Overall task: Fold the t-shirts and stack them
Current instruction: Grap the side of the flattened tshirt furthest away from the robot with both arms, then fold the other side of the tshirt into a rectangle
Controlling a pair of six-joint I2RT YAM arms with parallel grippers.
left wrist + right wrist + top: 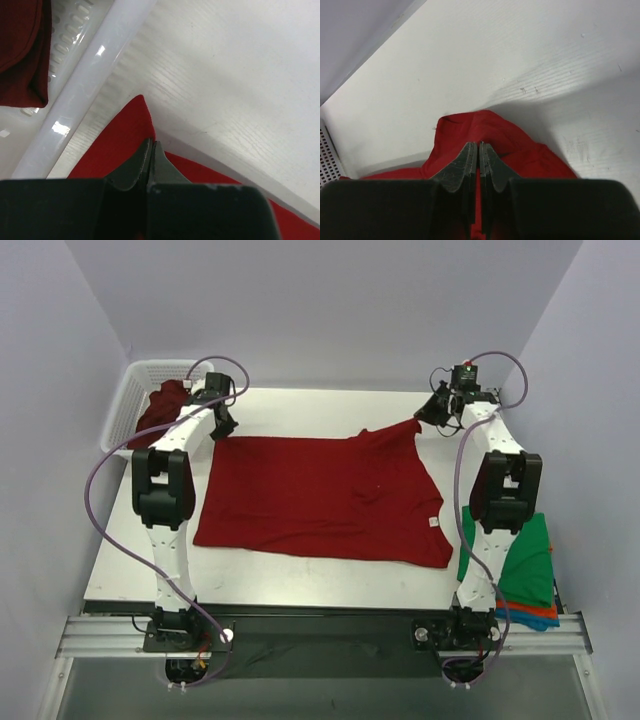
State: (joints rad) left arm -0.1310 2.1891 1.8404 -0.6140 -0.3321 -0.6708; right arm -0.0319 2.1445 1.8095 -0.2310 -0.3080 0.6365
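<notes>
A deep red t-shirt lies spread across the middle of the table. My left gripper is shut on its far left corner, which is lifted slightly off the table. At the far right, my right gripper is shut on a raised fold of the same t-shirt, and red cloth shows between its fingers. Another deep red t-shirt sits in the basket. Folded green, orange and blue t-shirts are stacked at the right edge, beside the right arm.
The white lattice basket stands at the far left corner; its rim runs close beside the left gripper. Grey walls enclose the table on three sides. Both arm bases are mounted on a rail at the near edge.
</notes>
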